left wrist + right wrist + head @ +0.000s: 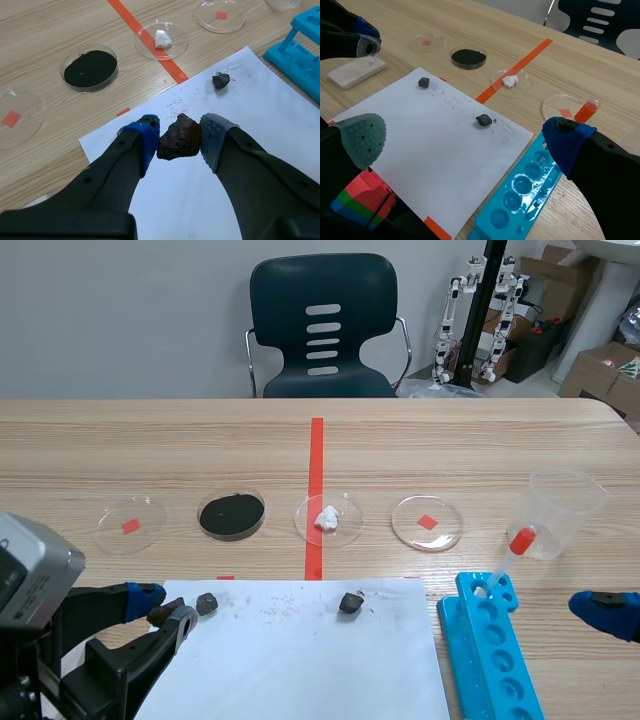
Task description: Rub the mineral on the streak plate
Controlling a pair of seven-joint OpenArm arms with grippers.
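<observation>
Nearest us, the left tool (180, 139) hung over the 10 o'clock corner of the white paper sheet (300, 670), its fingers closed. From its own wrist camera, the reddish-brown mineral (207, 603) filled the gap between the blue and grey pads. The scene view showed it pinched between the fingertips.

The streak plate (355, 72), a white slab, lay on the surface (450, 440) just off the sheet's 9 o'clock edge, apart from the mineral.

A second dark stone (350, 602) sat at 3 o'clock from the mineral, near the sheet's 12 o'clock edge, with dark crumbs scattered around it.

At 12 o'clock from the sheet we logged four dishes in a row:
- an empty dish (128, 523)
- a dish of black powder (232, 514)
- a dish with a white lump (328, 518)
- another empty dish (427, 522)

The right tool (465, 137) was spread wide and gripped nothing. It hung over the table to the right of the blue rack (490, 650).

A red-tipped dropper (515, 550) leaned at the rack's far end. A clear cup (565, 510) stood at 1 o'clock from the rack.
</observation>
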